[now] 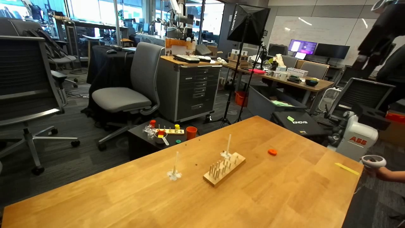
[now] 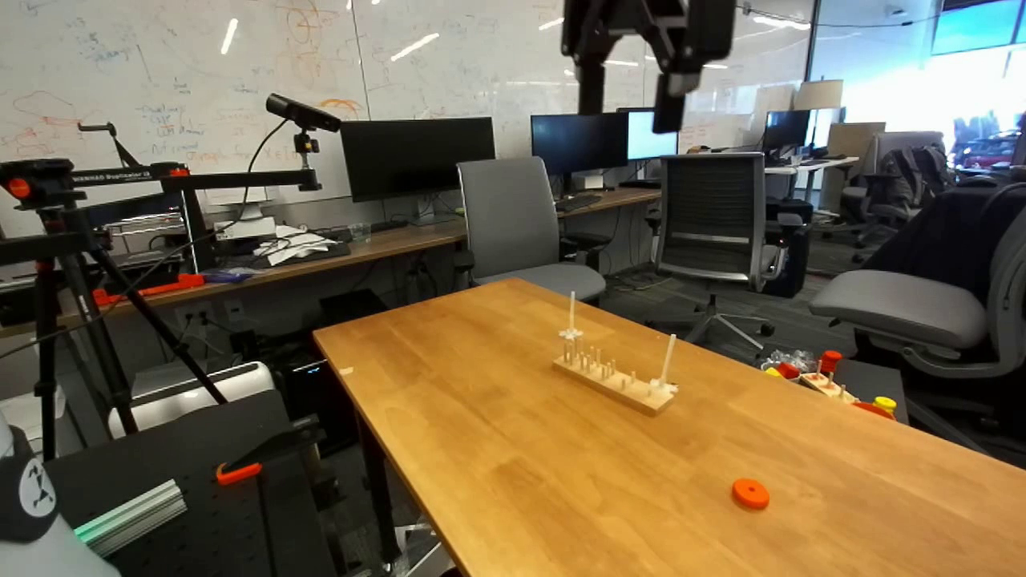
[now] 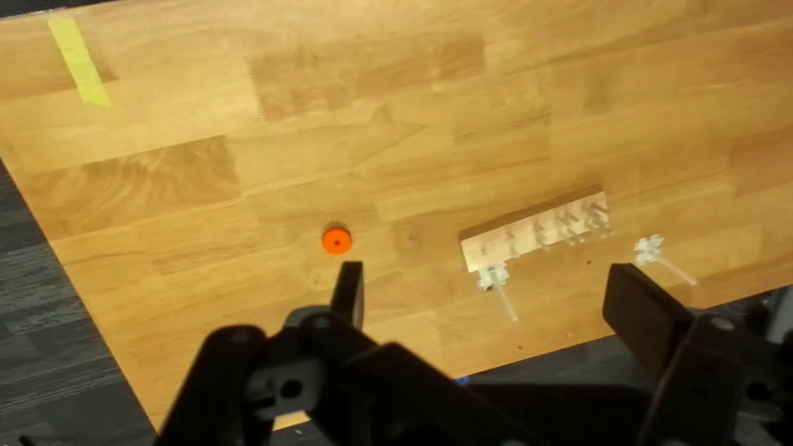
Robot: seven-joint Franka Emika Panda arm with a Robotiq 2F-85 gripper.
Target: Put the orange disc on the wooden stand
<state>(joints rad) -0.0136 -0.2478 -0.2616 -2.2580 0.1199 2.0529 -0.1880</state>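
Orange disc [image 3: 331,238] lies flat, hole facing up (round, alike every way), apart from the wooden stand [image 3: 525,236], whose long axis climbs rightward in the wrist view; both on the wooden table [image 3: 403,136]. Above hangs the gripper [image 2: 629,120], jaws apart. Beyond: gray chair [image 2: 509,216], whiteboard [image 2: 457,80].

Tool [image 2: 629,116] aloft, fingers [image 2: 591,90] wide apart

Spreads across the wrist view as a wooden table [image 3: 403,142]. Bears a yellow strip [image 3: 79,62] near the upper-left corner, a pegged wooden stand [image 3: 526,234] toward the lower edge, and two pale rods [image 3: 505,302] closer to that edge. Holds an orange disc [image 3: 336,240] between stand and left edge.
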